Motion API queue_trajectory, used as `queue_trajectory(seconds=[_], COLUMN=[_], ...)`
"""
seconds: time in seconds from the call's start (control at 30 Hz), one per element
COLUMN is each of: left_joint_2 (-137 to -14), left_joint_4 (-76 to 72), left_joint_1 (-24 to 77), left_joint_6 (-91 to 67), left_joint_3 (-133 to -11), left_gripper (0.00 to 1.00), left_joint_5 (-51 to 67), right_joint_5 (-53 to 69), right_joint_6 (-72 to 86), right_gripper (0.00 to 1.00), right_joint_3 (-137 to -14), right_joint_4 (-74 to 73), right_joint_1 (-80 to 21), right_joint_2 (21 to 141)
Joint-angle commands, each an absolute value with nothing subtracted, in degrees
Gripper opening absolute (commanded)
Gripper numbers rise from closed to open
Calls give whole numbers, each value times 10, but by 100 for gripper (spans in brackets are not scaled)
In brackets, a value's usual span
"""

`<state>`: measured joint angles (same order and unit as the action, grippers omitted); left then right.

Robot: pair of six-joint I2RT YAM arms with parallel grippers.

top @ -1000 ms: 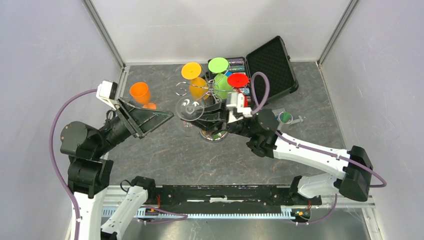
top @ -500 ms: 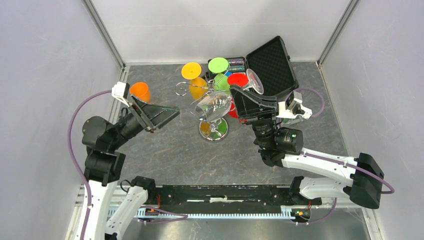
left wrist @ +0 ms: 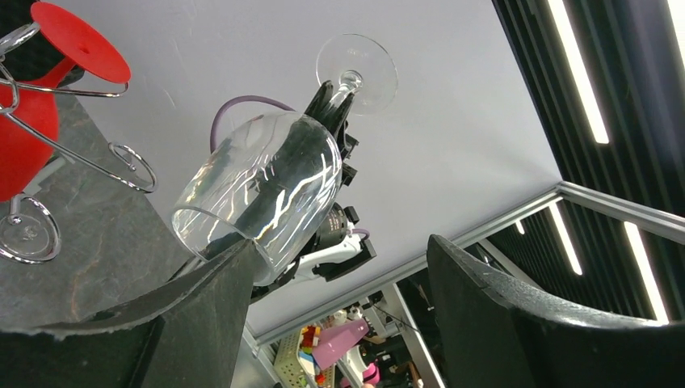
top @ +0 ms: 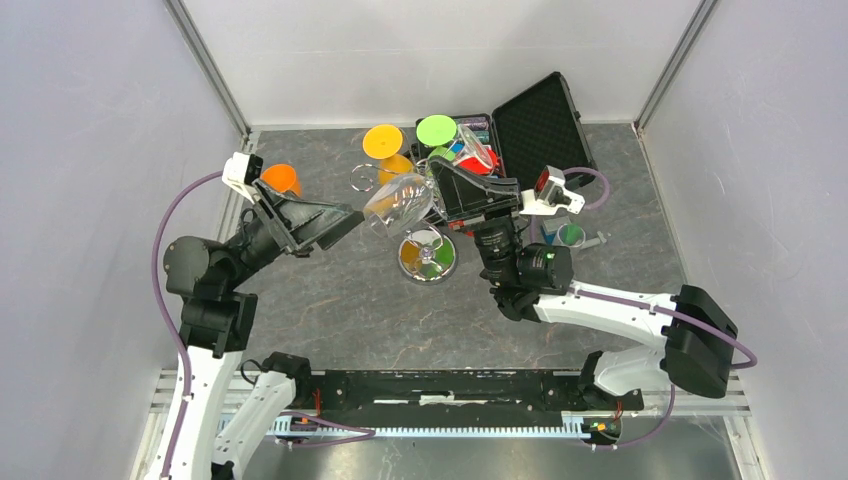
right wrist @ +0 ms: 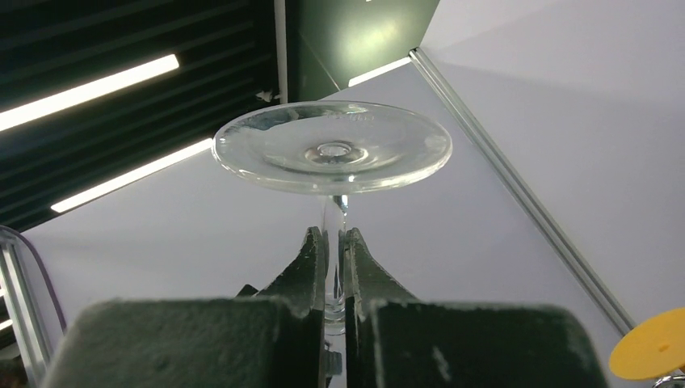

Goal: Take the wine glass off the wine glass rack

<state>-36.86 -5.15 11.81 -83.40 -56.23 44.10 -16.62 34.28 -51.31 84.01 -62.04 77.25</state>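
Observation:
The clear wine glass (top: 400, 200) hangs tilted in the air, off the wine glass rack (top: 427, 256), its bowl to the left and its foot (top: 478, 150) to the back right. My right gripper (top: 450, 178) is shut on its stem; the right wrist view shows the stem pinched in the gripper (right wrist: 334, 236) under the round foot (right wrist: 331, 145). My left gripper (top: 350, 222) stands open just left of the bowl. In the left wrist view the bowl (left wrist: 266, 194) has its rim at the tip of one finger (left wrist: 202, 323), while the gripper (left wrist: 341, 241) holds nothing.
Yellow (top: 383, 142), green (top: 436, 128) and red (left wrist: 24, 145) glasses hang on the rack's wire arms (left wrist: 129, 166). An open black case (top: 540, 125) lies behind it. An orange cup (top: 282, 178) stands at the left. A small green-lensed item (top: 570, 235) lies right of my right arm.
My right gripper lifted the wine glass off the rack, tipped it and carried it back. My left gripper sank a little and closed in on the bowl.

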Motion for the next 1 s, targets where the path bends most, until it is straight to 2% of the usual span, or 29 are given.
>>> queue_trajectory(seconds=[0.0, 0.7, 0.97], left_joint_2=[-377, -360, -329], left_joint_4=[-95, -72, -22], left_joint_1=[122, 128, 128], left_joint_6=[-866, -865, -839], left_joint_3=[-562, -565, -555], left_gripper=[80, 81, 81], left_joint_5=[457, 413, 335], right_joint_5=[-174, -218, -226], right_joint_6=[378, 349, 342], right_gripper=[0, 0, 0], right_joint_3=[-543, -523, -505], right_joint_4=[982, 1062, 1076], right_joint_1=[-623, -623, -623], right_joint_2=[778, 785, 774])
